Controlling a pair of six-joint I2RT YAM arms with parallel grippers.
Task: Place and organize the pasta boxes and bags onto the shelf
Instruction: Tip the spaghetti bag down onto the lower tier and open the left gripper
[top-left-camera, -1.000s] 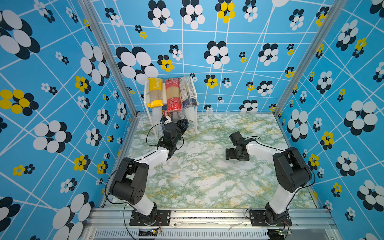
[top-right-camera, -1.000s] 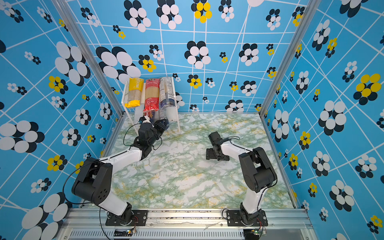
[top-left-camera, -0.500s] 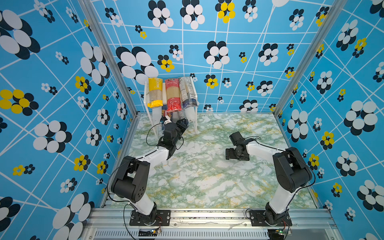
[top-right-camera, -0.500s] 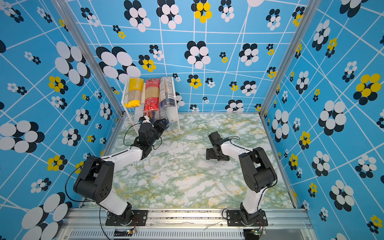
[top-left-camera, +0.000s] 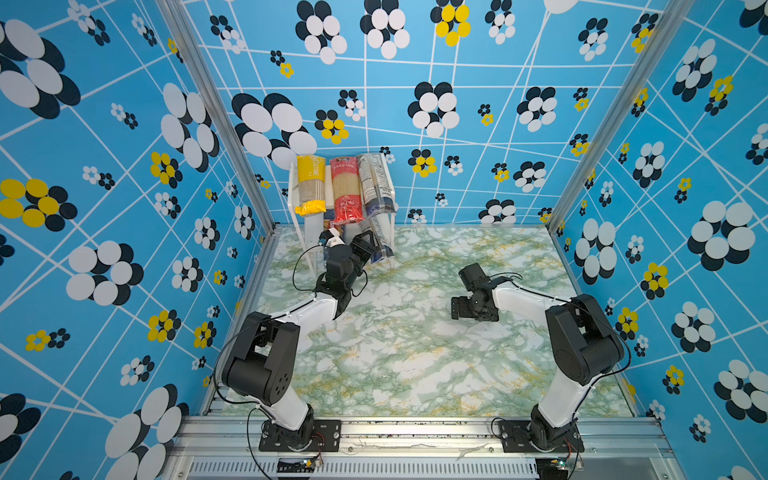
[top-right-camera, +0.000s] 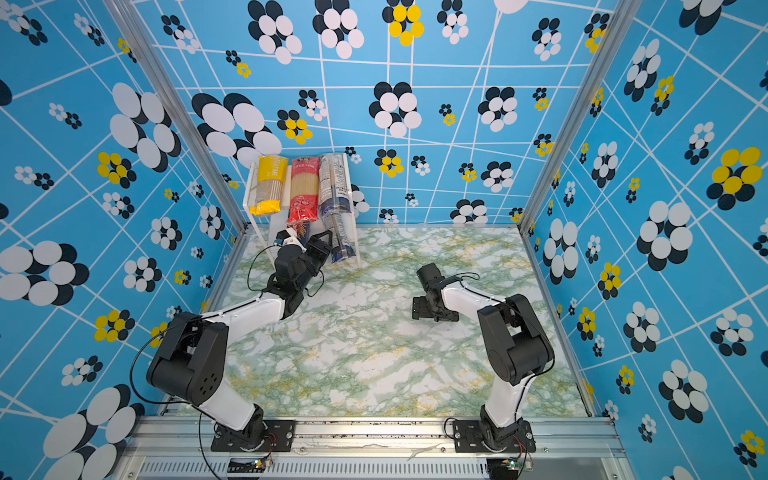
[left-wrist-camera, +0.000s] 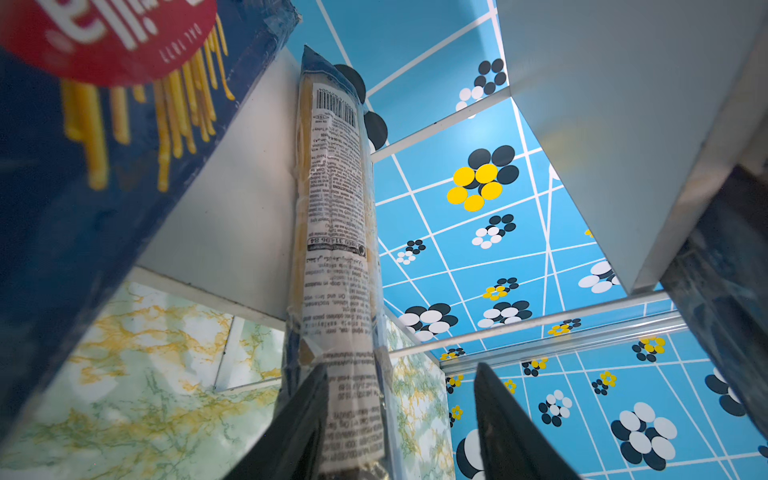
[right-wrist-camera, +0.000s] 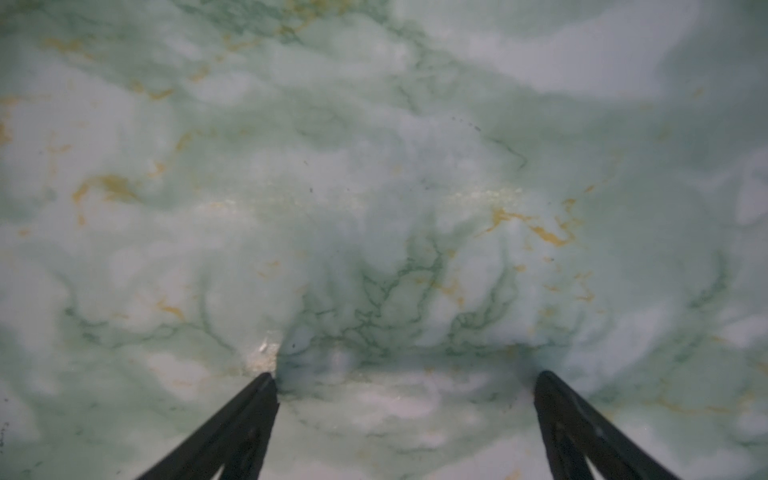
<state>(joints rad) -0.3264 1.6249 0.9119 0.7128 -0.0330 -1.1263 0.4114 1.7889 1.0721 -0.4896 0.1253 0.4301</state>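
The shelf (top-left-camera: 292, 195) (top-right-camera: 251, 187) stands at the back left. On its top board lie a yellow bag (top-left-camera: 311, 185), a red bag (top-left-camera: 346, 189) and a text-covered bag (top-left-camera: 374, 183). On the lower board, the dark blue Barilla box (left-wrist-camera: 83, 166) lies beside a slim text-covered bag (left-wrist-camera: 334, 232) (top-left-camera: 379, 235). My left gripper (left-wrist-camera: 401, 368) (top-left-camera: 365, 245) is at that bag's near end, open. One finger (left-wrist-camera: 307, 415) lies along the bag and the other stands clear of it. My right gripper (right-wrist-camera: 405, 376) (top-left-camera: 457, 307) hangs open and empty just above the marble table.
Blue flowered walls (top-left-camera: 124, 208) close in the table on three sides, and the shelf sits in the back left corner against them. The upper board's underside (left-wrist-camera: 602, 124) is close above my left gripper. A metal rail (top-left-camera: 415, 428) runs along the front edge.
My left gripper's jaws have spread apart, loosening off the slim bag on the lower board. Both arms have stayed almost where they were.
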